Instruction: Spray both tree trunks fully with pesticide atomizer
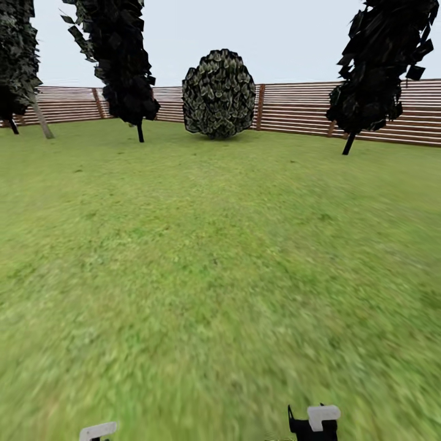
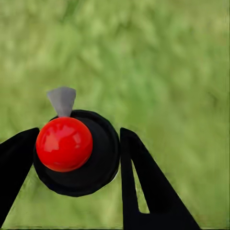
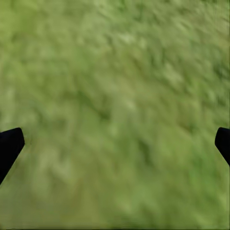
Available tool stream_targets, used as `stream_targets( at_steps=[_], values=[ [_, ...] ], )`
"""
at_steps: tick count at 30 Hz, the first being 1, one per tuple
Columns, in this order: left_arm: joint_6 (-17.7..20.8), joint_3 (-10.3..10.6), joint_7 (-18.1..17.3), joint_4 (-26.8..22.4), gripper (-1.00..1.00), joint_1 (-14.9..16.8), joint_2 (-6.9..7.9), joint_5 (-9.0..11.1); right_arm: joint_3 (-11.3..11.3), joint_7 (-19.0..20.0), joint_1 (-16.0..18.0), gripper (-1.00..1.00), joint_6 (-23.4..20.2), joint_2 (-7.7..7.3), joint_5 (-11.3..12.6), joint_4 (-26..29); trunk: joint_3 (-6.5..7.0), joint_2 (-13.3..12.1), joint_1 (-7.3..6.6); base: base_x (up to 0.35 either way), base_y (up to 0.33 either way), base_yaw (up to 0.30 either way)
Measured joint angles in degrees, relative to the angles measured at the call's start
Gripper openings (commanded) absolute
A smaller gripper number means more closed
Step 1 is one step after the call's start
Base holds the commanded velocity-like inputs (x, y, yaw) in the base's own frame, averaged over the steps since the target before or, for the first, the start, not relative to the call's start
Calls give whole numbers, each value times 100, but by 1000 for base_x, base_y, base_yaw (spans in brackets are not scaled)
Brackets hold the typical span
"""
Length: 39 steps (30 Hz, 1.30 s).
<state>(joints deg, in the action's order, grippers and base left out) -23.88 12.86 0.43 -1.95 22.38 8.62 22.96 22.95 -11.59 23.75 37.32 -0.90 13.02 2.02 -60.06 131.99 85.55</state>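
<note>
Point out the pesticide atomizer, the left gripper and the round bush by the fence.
pesticide atomizer (image 2: 76,153): left wrist view, on its black body beside the red top.
left gripper (image 2: 76,165): left wrist view, midway between its black fingertips.
round bush (image 1: 218,93): head view, middle of its foliage.

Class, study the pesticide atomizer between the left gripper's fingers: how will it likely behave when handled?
The pesticide atomizer looks round-bodied, so it would probably roll if laid down. Its glossy red top suggests smooth, perhaps slippery plastic. It looks rigid, filling most of the left gripper.
</note>
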Motion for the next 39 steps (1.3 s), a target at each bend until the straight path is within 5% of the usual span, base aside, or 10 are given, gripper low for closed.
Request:
stream_targets(
  at_steps=[39],
  values=[
    [0, 2, -3, 0, -100, 0, 0, 149, 0, 0, 1, 100, 0, 3, 0, 0, -135, 0, 1, -160, 286, 282]
  ],
)
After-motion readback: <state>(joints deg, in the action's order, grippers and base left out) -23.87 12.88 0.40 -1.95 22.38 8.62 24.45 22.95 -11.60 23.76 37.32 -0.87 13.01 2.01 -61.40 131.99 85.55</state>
